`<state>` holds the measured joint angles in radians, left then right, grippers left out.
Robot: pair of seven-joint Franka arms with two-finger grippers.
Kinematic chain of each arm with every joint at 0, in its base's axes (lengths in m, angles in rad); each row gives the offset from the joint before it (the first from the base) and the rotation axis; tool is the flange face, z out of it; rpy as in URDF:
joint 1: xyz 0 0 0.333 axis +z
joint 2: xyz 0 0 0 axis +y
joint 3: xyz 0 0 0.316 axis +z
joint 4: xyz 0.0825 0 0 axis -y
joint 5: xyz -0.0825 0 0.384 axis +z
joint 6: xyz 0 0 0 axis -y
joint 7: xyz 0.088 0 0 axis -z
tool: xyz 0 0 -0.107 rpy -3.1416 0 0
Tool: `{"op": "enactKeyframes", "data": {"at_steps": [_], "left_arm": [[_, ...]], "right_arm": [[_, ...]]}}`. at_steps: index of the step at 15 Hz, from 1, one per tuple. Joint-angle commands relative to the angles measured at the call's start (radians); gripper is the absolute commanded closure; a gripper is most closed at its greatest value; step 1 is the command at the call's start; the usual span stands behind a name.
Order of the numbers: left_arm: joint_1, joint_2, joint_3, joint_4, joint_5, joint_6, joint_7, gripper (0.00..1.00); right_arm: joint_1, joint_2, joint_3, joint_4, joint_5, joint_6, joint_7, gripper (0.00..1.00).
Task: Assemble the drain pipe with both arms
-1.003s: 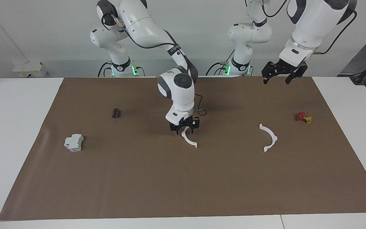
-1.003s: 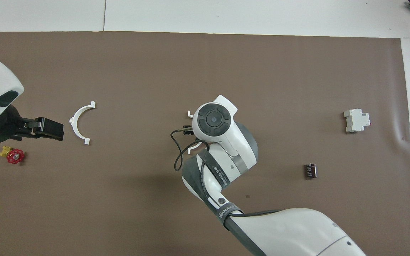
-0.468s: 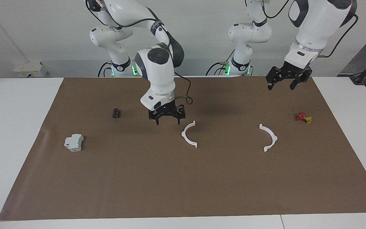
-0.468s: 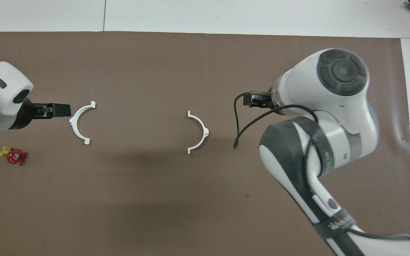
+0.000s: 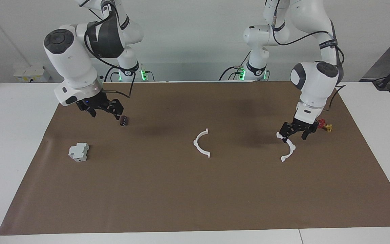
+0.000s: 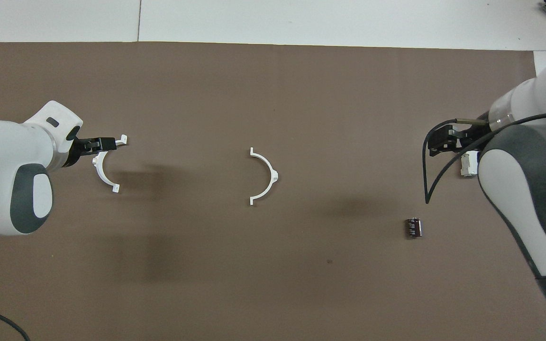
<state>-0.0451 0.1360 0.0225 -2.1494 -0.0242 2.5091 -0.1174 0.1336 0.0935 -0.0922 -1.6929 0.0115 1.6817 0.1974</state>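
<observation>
Since the picture of half a second before, the right arm had drawn away from the middle half-ring, and the left arm had come down to the other half.

From the facing view, the left gripper (image 5: 295,137) stood low with its fingers apart, astride the end of one half-ring (image 5: 291,150) that was farther from the robots. It was probably about to close on it. The red-and-yellow piece (image 5: 324,125) lay just beside, toward the left arm's end of the table. The second half-ring (image 5: 195,144) lay free in the middle of the brown mat (image 5: 195,196), well apart from the first, so the drain pipe was not yet joined. The right gripper (image 5: 105,113), fingers also apart and holding nothing, hung over the mat beside a small dark cylinder (image 5: 124,120); it was still moving away. A grey-white box (image 5: 79,151) lay farther from the robots. The mat covered a white table (image 5: 12,135) before a pale wall.

From the overhead view, the left gripper (image 6: 104,142) covered the farther end of its half-ring (image 6: 98,173). The middle half-ring (image 6: 269,166) curved with its open side toward it. The right gripper (image 6: 443,142) was over the mat, with the dark cylinder (image 6: 413,227) nearer to the robots.
</observation>
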Motion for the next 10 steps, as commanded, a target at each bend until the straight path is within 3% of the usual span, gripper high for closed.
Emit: {"op": "enactKeyframes", "data": {"at_steps": [1, 4, 10], "left_arm": [[0.045, 0.019, -0.010, -0.020, 0.013, 0.033, -0.005, 0.00], [0.030, 0.019, -0.012, -0.036, 0.013, 0.037, -0.005, 0.00], [-0.004, 0.043, -0.010, -0.095, 0.013, 0.102, 0.008, 0.00]], "right_arm": [[-0.073, -0.029, 0.014, -0.036, -0.010, -0.039, -0.088, 0.00], [-0.141, -0.047, 0.014, -0.044, -0.013, -0.045, -0.188, 0.00], [-0.134, -0.115, 0.028, 0.031, -0.057, -0.076, -0.199, 0.00]]}}
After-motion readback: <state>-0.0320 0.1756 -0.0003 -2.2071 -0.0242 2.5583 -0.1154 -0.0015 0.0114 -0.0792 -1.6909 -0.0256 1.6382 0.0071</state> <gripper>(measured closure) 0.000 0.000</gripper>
